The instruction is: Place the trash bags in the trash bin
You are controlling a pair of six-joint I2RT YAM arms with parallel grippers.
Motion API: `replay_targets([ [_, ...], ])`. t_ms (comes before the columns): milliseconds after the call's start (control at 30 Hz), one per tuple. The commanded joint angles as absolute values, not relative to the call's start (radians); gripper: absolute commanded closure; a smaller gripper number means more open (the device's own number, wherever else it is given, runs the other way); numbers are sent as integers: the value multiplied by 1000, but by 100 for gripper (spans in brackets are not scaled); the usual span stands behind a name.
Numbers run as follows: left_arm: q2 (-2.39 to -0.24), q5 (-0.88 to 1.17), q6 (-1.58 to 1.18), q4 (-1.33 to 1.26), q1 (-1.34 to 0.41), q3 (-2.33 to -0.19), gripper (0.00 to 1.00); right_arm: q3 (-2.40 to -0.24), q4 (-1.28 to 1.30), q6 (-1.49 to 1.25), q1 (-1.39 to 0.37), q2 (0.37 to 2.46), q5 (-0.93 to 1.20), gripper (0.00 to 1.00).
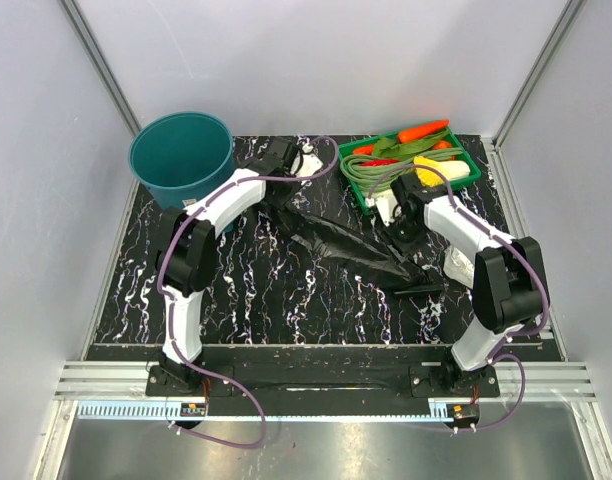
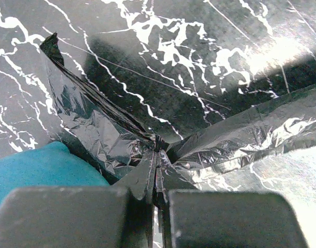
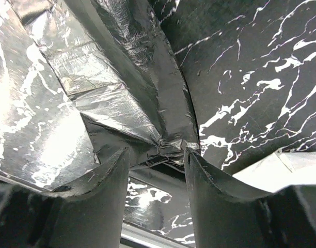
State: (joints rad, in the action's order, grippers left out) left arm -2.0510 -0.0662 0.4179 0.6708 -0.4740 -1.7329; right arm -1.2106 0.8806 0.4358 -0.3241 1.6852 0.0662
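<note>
A glossy black trash bag (image 1: 336,240) lies stretched across the middle of the marbled table, from near the teal trash bin (image 1: 181,155) toward the right. My left gripper (image 1: 278,190) is shut on the bag's left end. In the left wrist view the film (image 2: 235,139) is pinched between the jaws (image 2: 157,157), with the bin's teal wall (image 2: 39,168) at lower left. My right gripper (image 1: 406,240) is open over the bag's right part. The right wrist view has a bunched fold of the bag (image 3: 122,103) just past the spread fingertips (image 3: 155,152), not clamped.
A green tray (image 1: 473,160) of vegetables stands at the back right. A white plastic wad (image 1: 456,262) lies by the right arm, seen also as white wad (image 3: 282,165). Another white piece (image 1: 308,160) sits behind the left wrist. White walls enclose the table.
</note>
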Motion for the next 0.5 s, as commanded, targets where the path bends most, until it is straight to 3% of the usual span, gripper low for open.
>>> replay_targets([
  [0, -2066, -138, 396, 609, -465, -1760, 100, -1273, 903, 380, -285, 1687, 189, 48],
  [467, -2088, -103, 399, 637, -426, -1750, 98, -1302, 874, 336, -259, 1739, 279, 47],
])
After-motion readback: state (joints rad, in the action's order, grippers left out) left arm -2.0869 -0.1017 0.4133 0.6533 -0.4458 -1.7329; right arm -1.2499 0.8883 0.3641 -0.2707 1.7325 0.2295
